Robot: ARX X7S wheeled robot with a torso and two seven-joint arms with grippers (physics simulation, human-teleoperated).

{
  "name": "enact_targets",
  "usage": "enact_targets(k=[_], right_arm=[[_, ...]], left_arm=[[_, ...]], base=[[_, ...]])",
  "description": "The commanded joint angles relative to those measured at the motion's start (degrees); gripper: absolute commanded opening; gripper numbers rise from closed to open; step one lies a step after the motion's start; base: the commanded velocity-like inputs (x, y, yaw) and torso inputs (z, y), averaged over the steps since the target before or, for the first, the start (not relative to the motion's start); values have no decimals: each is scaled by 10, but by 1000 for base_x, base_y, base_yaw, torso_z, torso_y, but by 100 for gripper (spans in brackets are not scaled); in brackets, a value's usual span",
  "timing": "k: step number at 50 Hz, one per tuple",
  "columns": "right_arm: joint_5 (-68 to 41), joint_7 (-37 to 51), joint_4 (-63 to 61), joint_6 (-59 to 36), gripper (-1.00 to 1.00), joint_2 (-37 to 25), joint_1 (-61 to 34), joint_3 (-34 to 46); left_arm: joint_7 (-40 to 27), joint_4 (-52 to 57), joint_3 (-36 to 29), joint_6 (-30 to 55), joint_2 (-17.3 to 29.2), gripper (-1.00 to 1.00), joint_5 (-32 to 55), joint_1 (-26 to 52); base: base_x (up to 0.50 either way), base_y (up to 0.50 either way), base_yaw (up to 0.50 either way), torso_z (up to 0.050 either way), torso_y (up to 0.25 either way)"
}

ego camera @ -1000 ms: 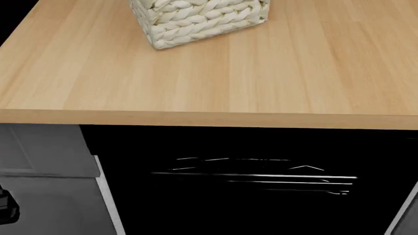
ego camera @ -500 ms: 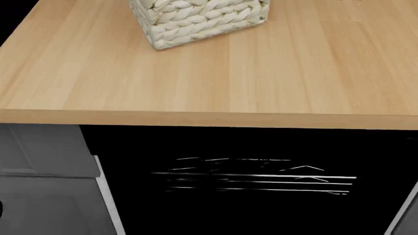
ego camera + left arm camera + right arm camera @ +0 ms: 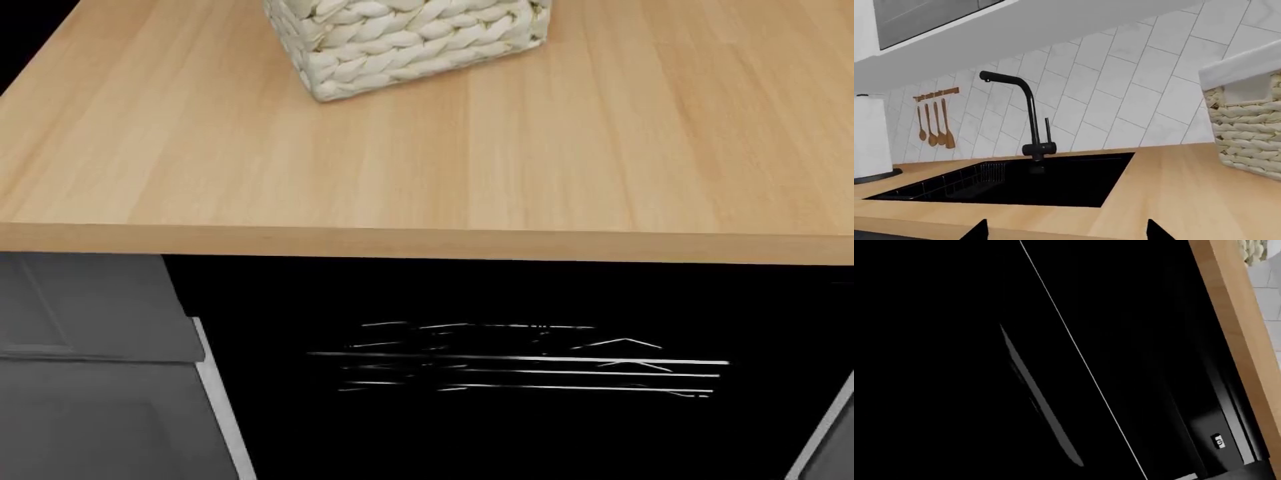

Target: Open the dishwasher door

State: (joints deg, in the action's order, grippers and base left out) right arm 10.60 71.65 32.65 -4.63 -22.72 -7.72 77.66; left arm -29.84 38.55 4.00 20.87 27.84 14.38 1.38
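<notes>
The dishwasher door (image 3: 534,440) is the wide glossy black panel under the wooden counter (image 3: 400,170). Thin silver lines, among them the bar handle (image 3: 521,359), run across its upper part. In the right wrist view the door (image 3: 934,365) fills the picture from close up, with the grey handle bar (image 3: 1041,400) slanting across it. My right gripper's fingers cannot be made out against the black. My left gripper (image 3: 1067,232) is open above the counter's front edge with nothing between its fingertips (image 3: 981,232). Neither gripper shows in the head view.
A woven basket (image 3: 407,40) stands on the counter. A grey cabinet (image 3: 80,310) adjoins the dishwasher on the left. The left wrist view shows a black sink (image 3: 1041,180) with a black faucet (image 3: 1029,115), a paper towel roll (image 3: 869,137) and hanging wooden utensils (image 3: 934,125).
A dark part of the left arm at the head view's lower left edge has gone out of view. The bright lines on the black door have shifted slightly.
</notes>
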Motion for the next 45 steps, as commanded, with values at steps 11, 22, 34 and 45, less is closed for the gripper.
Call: enact_targets(k=[11, 22, 34, 45], right_arm=[[-101, -393, 423, 241, -100, 159, 29, 39], [-108, -416, 423, 233, -100, 163, 46, 38], [-115, -456, 423, 222, -100, 163, 58, 11], [-113, -493, 423, 207, -100, 162, 59, -31]], left_arm=[[21, 11, 15, 11, -2, 100, 41, 1], [19, 13, 22, 11, 1, 100, 44, 0], [18, 11, 21, 9, 1, 100, 44, -3], [17, 13, 21, 9, 2, 100, 43, -4]], base=[[4, 0, 0, -4, -4], [4, 0, -2, -2, -4], [3, -1, -2, -3, -3], [5, -3, -1, -3, -2]])
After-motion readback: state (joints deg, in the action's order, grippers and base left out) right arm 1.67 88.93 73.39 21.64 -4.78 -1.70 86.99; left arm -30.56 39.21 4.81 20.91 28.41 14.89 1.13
